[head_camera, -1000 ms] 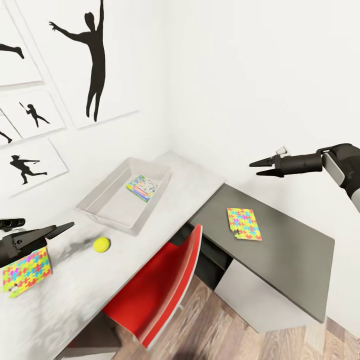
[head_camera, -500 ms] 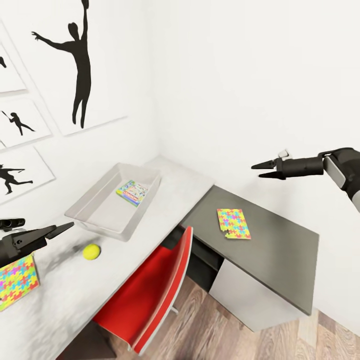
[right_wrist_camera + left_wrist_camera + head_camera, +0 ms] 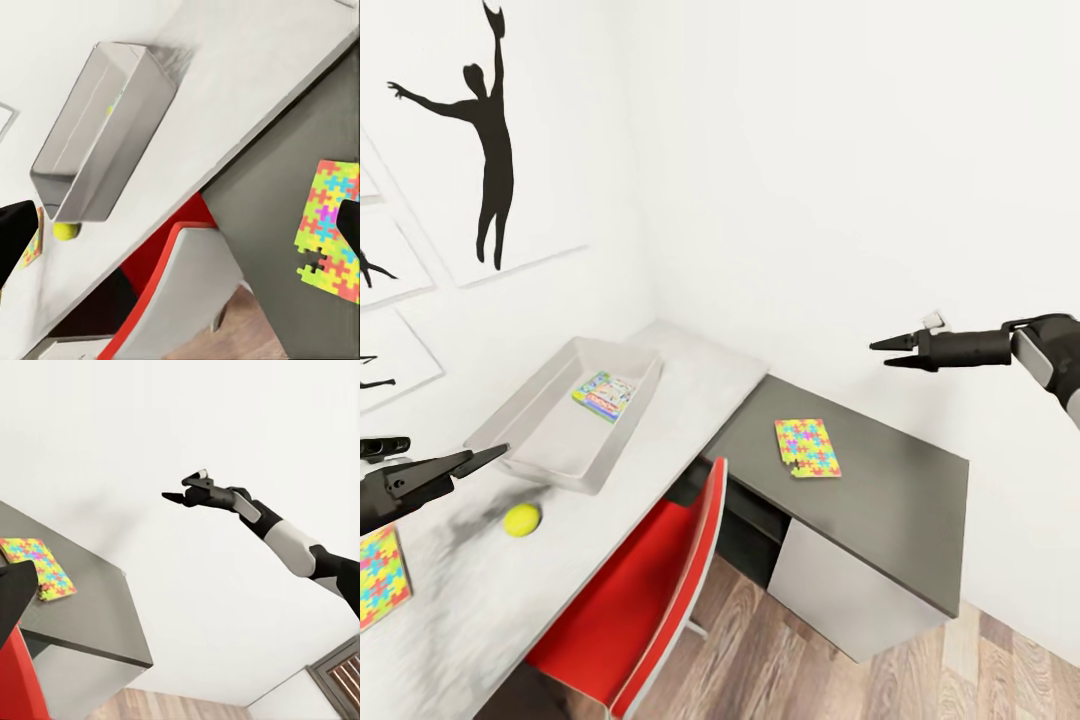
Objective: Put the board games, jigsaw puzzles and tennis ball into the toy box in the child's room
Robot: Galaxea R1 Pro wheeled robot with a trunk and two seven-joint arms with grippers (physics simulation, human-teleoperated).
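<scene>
Both jaws are held wide open and empty, right gripper (image 3: 883,353) raised above the jigsaw puzzle (image 3: 807,447), presumably its next pick

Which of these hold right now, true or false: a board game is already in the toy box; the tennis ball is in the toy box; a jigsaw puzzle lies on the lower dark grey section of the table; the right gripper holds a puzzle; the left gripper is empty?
1. A board game lies inside the toy box. True.
2. The tennis ball is in the toy box. False: it sits on the light grey table top, outside the box's near end.
3. A jigsaw puzzle lies on the lower dark grey section. True.
4. The right gripper holds a puzzle. False: it hangs in the air above the dark section, open and empty.
5. The left gripper is empty. True: open, with nothing between its fingers.
</scene>
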